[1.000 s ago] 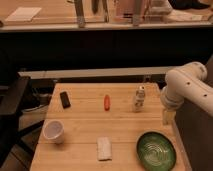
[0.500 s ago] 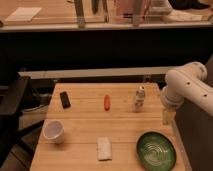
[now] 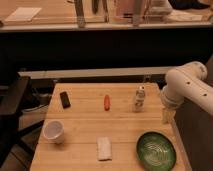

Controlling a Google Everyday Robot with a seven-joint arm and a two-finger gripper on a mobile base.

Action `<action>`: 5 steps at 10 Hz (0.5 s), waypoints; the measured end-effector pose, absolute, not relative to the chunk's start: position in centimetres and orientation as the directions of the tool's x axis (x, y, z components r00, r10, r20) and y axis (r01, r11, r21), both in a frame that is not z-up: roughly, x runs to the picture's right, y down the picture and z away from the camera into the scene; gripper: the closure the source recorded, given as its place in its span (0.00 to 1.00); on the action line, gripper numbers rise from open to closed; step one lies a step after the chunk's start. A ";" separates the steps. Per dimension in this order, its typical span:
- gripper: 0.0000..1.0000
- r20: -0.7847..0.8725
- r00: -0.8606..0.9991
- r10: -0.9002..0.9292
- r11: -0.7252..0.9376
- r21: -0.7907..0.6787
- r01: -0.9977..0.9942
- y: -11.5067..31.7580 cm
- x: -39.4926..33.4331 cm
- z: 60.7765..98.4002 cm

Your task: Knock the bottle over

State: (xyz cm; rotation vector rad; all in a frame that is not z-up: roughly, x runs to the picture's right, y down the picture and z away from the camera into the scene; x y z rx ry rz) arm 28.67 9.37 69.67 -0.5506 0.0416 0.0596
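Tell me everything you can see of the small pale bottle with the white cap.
The small pale translucent plastic bottle has a white cap and a light label with reddish-brown print. It stands upright on the wooden table, in its far right part, not yet knocked over. Only the table touches it. The robot's hand hangs further right in the view, by the table's edge, apart from it.

The table point(image 3: 85, 120) is pale planked wood with a matt finish. Near its far right edge, the bottle point(image 3: 139, 98) looks like translucent plastic with a paper label. The green bowl point(image 3: 156, 150) at the near right corner is glossy and ribbed. The gripper point(image 3: 168, 116), at the right edge, seems to be matt pale plastic below the arm's point(image 3: 187, 87) smooth white shell.
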 end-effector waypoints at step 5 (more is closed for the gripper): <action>0.20 -0.058 0.996 0.061 0.862 -0.500 -0.082 7.6 28.8 71.7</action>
